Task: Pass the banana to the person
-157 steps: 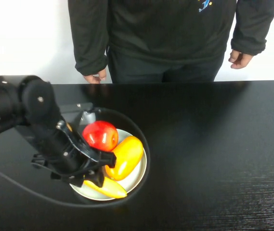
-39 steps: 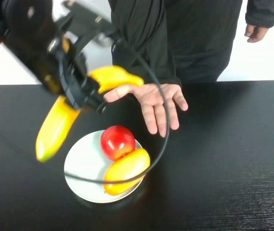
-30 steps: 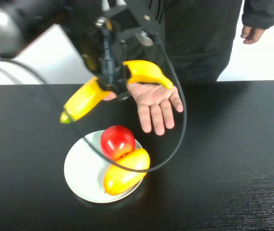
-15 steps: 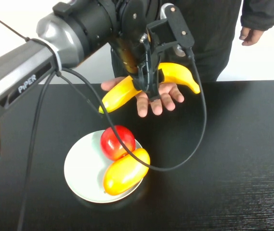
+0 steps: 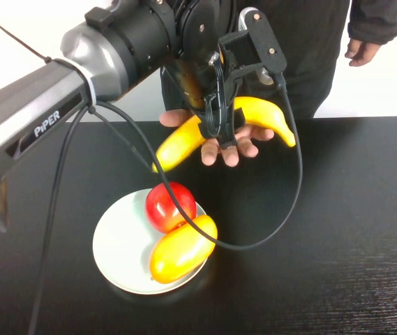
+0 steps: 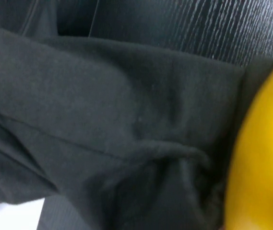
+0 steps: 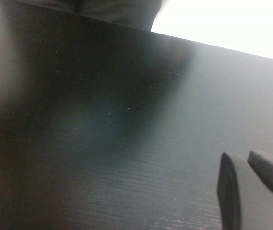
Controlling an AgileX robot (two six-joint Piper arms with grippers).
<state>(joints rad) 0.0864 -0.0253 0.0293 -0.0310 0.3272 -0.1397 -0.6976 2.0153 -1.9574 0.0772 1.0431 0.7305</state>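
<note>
My left gripper (image 5: pixel 218 120) is raised above the table's far edge and opening around the banana (image 5: pixel 179 144) at its middle. The long yellow banana lies across the open palm of the person's hand (image 5: pixel 227 149), with its ends sticking out on both sides. The person (image 5: pixel 310 42) in a black top stands behind the table. In the left wrist view the banana (image 6: pixel 266 158) fills one side, next to the black sleeve (image 6: pixel 102 120). My right gripper (image 7: pixel 238 154) is out of the high view; it hangs shut and empty over bare black table.
A white plate (image 5: pixel 114 244) on the black table (image 5: pixel 338 230) holds a red apple (image 5: pixel 167 206) and a plump orange-yellow fruit (image 5: pixel 181 248). The left arm's black cable (image 5: pixel 292 202) loops down over the plate. The person's other hand (image 5: pixel 362 50) hangs at the far right.
My left gripper lifted the banana off the plate and carried it right and away to the person's outstretched hand. In the last half second it settled slightly further onto the palm.
</note>
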